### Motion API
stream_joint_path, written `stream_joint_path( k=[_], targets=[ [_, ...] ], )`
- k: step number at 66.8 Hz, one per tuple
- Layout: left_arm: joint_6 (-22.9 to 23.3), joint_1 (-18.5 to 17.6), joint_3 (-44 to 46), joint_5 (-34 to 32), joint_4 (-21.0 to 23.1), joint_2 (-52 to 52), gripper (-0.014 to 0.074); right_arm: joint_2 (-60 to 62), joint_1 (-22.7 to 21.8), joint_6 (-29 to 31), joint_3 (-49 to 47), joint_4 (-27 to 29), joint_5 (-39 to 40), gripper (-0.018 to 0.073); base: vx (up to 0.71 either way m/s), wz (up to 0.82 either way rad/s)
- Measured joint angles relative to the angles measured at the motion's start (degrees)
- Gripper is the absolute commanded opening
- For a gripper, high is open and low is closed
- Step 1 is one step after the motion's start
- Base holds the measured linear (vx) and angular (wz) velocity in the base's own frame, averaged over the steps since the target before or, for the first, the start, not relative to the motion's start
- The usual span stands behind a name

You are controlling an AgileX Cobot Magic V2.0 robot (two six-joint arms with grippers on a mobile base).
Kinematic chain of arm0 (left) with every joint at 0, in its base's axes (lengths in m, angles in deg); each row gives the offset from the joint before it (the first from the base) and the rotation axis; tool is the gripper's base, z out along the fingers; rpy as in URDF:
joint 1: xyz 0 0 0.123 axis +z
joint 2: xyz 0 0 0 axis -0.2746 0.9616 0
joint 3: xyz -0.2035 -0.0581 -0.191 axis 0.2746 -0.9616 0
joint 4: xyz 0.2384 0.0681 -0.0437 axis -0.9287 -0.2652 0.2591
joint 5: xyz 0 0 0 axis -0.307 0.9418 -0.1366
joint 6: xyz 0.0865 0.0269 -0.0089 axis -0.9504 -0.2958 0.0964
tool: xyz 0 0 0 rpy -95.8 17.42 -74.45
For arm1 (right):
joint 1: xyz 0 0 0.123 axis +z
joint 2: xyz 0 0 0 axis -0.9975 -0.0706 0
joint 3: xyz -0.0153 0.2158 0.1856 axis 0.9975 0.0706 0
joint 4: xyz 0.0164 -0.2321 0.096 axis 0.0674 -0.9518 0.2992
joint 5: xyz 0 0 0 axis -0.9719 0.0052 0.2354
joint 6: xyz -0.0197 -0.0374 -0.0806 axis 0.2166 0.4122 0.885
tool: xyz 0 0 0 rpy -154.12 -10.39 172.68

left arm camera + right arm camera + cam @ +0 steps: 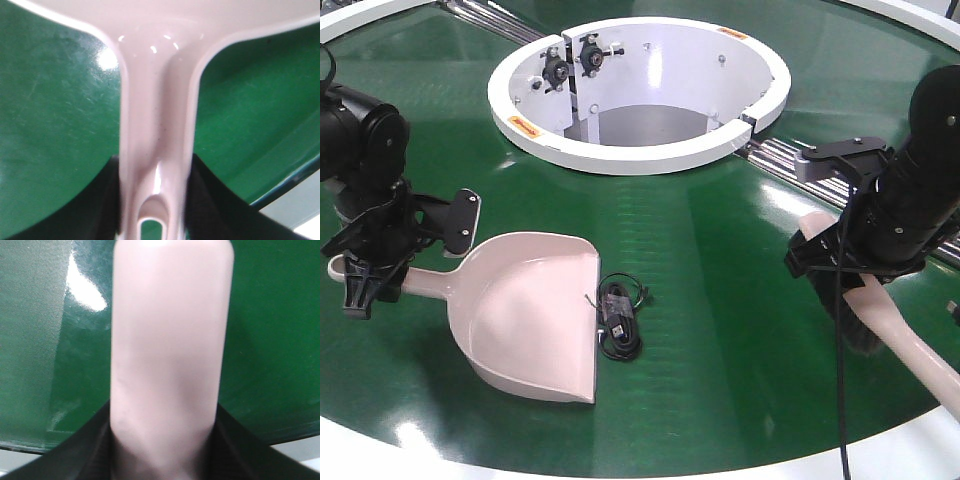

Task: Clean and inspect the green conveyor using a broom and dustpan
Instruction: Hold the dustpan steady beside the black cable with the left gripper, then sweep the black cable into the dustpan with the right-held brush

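Note:
The pale beige-pink dustpan point(535, 310) lies flat on the green conveyor point(720, 280), mouth facing right. My left gripper point(365, 275) is shut on its slim handle point(157, 125), with the black fingers point(100, 205) pressed against both sides. At the right, the broom point(910, 345) slants down toward the belt, its dark bristles near the surface. My right gripper point(840, 265) is shut on the broom's cream body point(170, 340), which fills the right wrist view. A small black cable bundle point(620, 320) lies on the belt just off the dustpan's open edge.
The white ring-shaped hub point(640, 90) stands behind the dustpan at centre. Steel rollers point(790, 155) run from the hub toward the right arm. The conveyor's white rim point(620, 468) curves along the near edge. A black cable hangs from the right arm.

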Motion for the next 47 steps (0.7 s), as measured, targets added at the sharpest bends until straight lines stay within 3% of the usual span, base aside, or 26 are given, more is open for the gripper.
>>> stream_joint_path(
  k=[33, 47],
  targets=[
    [0.0, 0.0, 0.0, 0.0, 0.24, 0.0, -0.0007, 0.0, 0.0, 0.0, 0.0, 0.39, 0.06, -0.0004, 0.0, 0.0],
    [0.0, 0.0, 0.0, 0.0, 0.26, 0.0, -0.0007, -0.12, 0.0, -1.73, 0.02, 1.34, 3.56, -0.0004, 0.0, 0.0]
  ],
)
